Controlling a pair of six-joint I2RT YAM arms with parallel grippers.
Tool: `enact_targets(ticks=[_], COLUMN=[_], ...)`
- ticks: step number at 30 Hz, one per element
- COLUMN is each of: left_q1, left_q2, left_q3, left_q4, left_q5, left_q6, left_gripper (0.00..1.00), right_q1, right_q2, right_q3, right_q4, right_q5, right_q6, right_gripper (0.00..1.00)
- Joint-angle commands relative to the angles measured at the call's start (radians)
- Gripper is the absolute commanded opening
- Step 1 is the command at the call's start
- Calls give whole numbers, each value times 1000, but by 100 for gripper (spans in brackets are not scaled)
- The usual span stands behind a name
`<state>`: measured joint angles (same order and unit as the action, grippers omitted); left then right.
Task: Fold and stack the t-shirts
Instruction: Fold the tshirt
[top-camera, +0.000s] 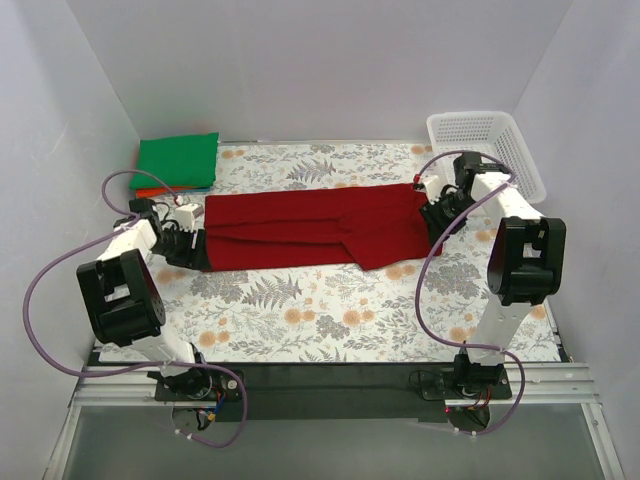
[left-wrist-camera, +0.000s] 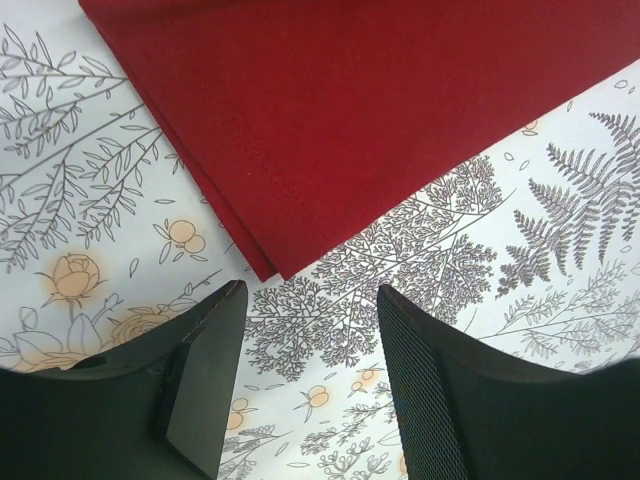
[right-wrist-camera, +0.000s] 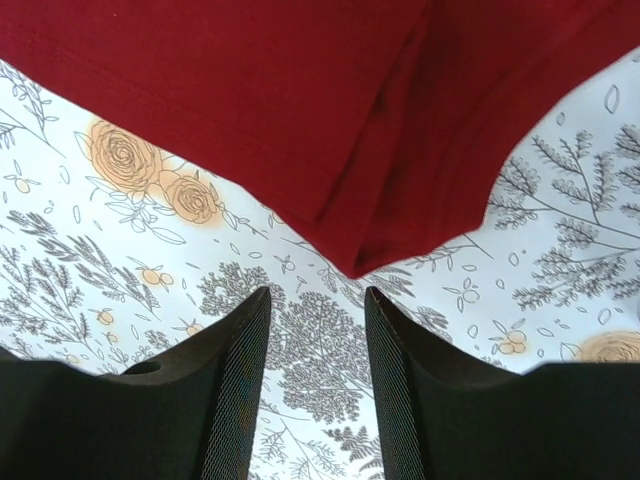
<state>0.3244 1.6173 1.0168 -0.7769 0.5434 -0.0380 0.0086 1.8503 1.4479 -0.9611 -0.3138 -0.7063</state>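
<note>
Red shirt (top-camera: 310, 230): mid-frame on table (top-camera: 300, 320), folded into long strip, prob. awaiting crosswise fold. Left tool (left-wrist-camera: 310, 300), right tool (right-wrist-camera: 315, 300): both parted w/ nothing held, one at each strip end, prob. to pinch corners. Green shirt (top-camera: 178, 160): folded, upper left, atop orange shirt (top-camera: 148, 192); stack base.

A white lattice basket (top-camera: 524, 165) sits in the far right corner before me. Beneath me spreads a floral-print cloth (top-camera: 330, 320).
</note>
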Motion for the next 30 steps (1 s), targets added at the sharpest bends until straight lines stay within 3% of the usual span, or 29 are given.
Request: enact_targets(ticks=[1, 5, 12, 15, 16, 20, 22, 30], left_q1=[4, 4, 2, 2, 2, 5, 14, 71], left_q2=[-2, 41, 98, 131, 136, 132, 113, 59], left_q3=[-12, -9, 5, 19, 20, 8, -9, -37], left_q4=[66, 68, 102, 90, 82, 47, 36, -15], left_q5=[15, 12, -22, -32, -36, -63, -83, -125], left_q6=[-117, -158, -177, -178, -177, -145, -137, -79], left_gripper=[54, 59, 59, 42, 29, 7, 1, 0], right_q1=[7, 8, 8, 8, 8, 8, 8, 8], right_q2=[-2, 35, 52, 63, 66, 58, 49, -55], right_q3=[-9, -47, -115, -119, -121, -139, -155, -260], right_q4=[50, 94, 151, 156, 156, 156, 156, 133], right_q5=[-33, -13, 12, 9, 9, 30, 39, 101], right_q6=[25, 40, 42, 51, 51, 45, 44, 19], right_gripper=[49, 49, 46, 39, 35, 10, 1, 1])
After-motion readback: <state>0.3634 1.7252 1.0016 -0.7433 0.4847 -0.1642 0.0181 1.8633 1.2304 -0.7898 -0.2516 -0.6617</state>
